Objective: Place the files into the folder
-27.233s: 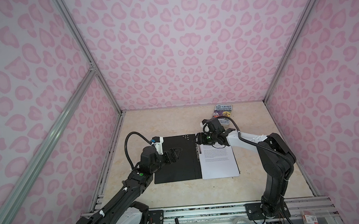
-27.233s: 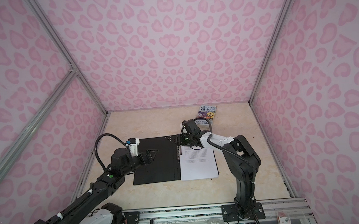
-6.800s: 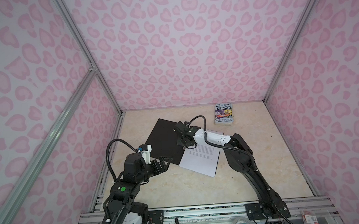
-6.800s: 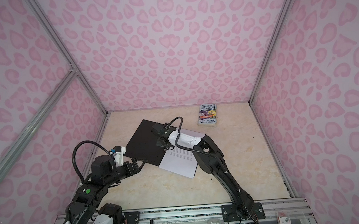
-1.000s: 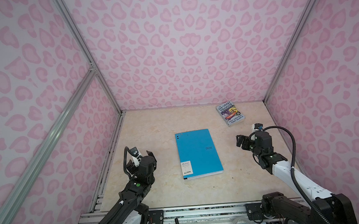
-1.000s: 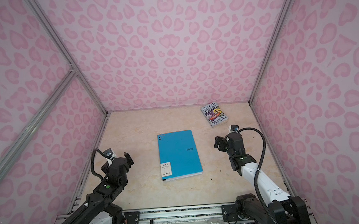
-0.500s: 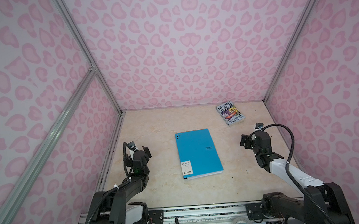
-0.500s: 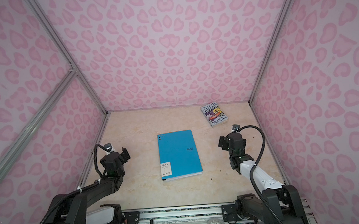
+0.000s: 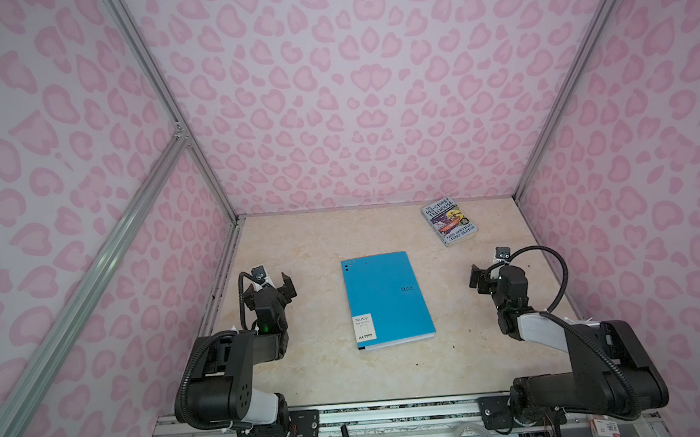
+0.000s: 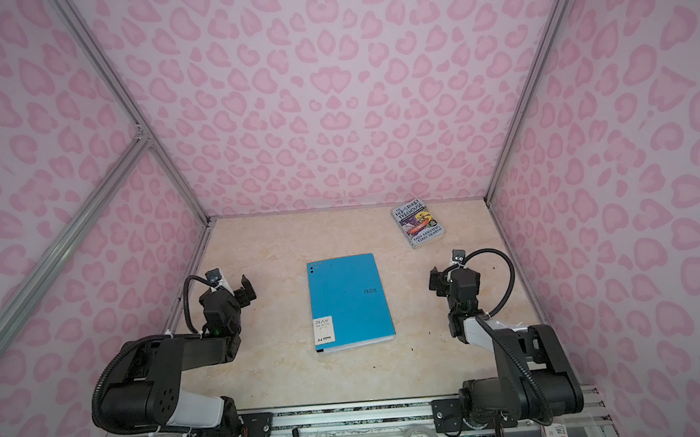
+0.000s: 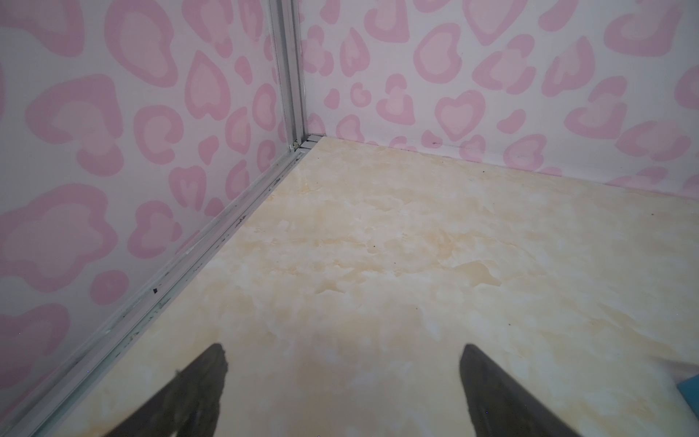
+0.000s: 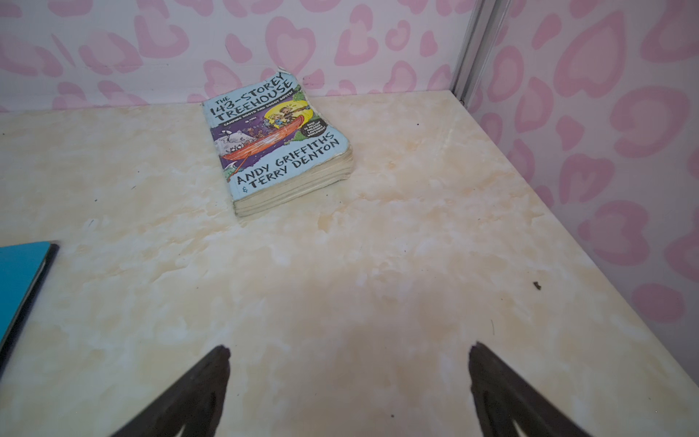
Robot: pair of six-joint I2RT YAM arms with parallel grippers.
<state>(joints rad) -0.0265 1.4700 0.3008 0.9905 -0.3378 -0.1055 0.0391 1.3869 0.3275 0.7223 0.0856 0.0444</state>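
**Item 1, the folder** (image 9: 386,298): bright blue, closed, flat on the table (image 9: 329,379) near its middle, with the white label at the near left corner. We note it in both top views (image 10: 349,300). A thin white edge, the files (image 9: 406,341), shows under the cover along the near side.

**Item 2, left gripper** (image 9: 276,284): jaws wide apart, holding nothing, well to the left of the folder and clear of it.

**Item 3, right gripper** (image 9: 479,279): jaws wide apart, holding nothing, well to the right of the folder.

**Item 4, paperback book** (image 9: 449,221): at the far right corner, apart from the folder.

**View notes:**
- The left wrist view gives us only a blue sliver of the folder (image 11: 690,393) at the frame's edge, beyond the spread fingers (image 11: 212,367).
- The right wrist view shows the folder's corner with its dark underside (image 12: 19,272), and the book's (image 12: 278,140) title and worn pages, which are too small to read from above.
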